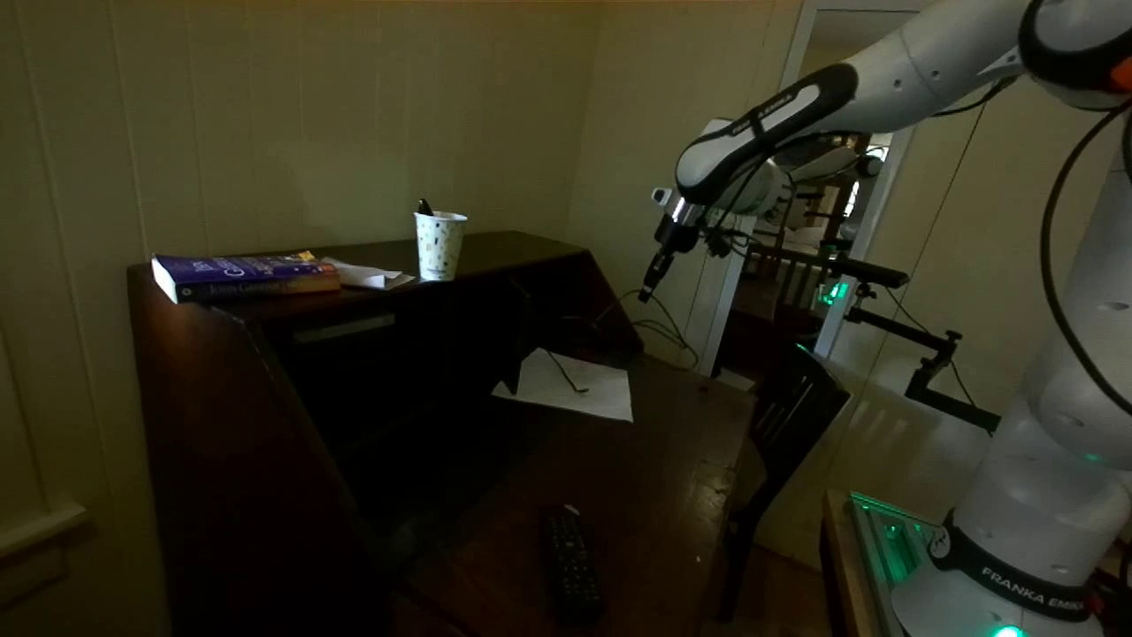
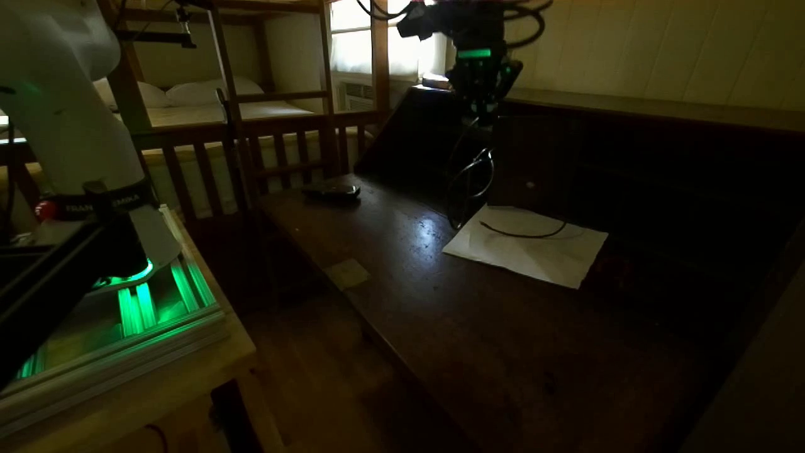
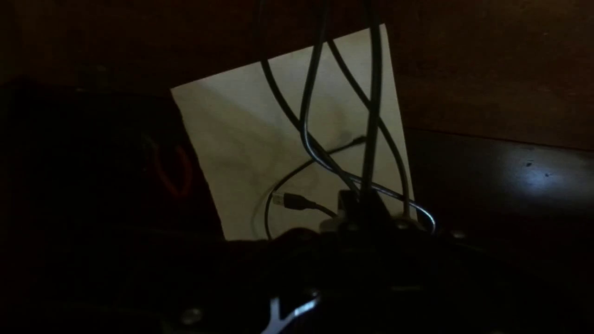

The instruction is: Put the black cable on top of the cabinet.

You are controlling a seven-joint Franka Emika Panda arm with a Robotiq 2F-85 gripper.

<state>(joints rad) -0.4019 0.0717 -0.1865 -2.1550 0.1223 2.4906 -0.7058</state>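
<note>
The black cable (image 1: 679, 336) hangs in loose loops from my gripper (image 1: 646, 294), in the air above the desk surface. The loops also show in an exterior view (image 2: 484, 155) and in the wrist view (image 3: 376, 74), where a USB plug (image 3: 292, 201) dangles beside the fingers. My gripper (image 3: 364, 202) is shut on the cable. A black cord (image 2: 525, 236) lies curved on the white paper; I cannot tell whether it joins the held cable. The dark brown cabinet (image 1: 495, 248) has a flat narrow top, which also shows in an exterior view (image 2: 660, 110); the gripper is beside it, over the desk part.
On the cabinet top are a purple book (image 1: 243, 276), crumpled paper (image 1: 367, 274) and a patterned cup (image 1: 439, 246). White paper (image 1: 601, 389) and a black remote (image 1: 570, 562) lie on the desk surface. A chair (image 1: 800, 389) stands beside it. An orange-red handled object (image 3: 174, 171) lies near the paper.
</note>
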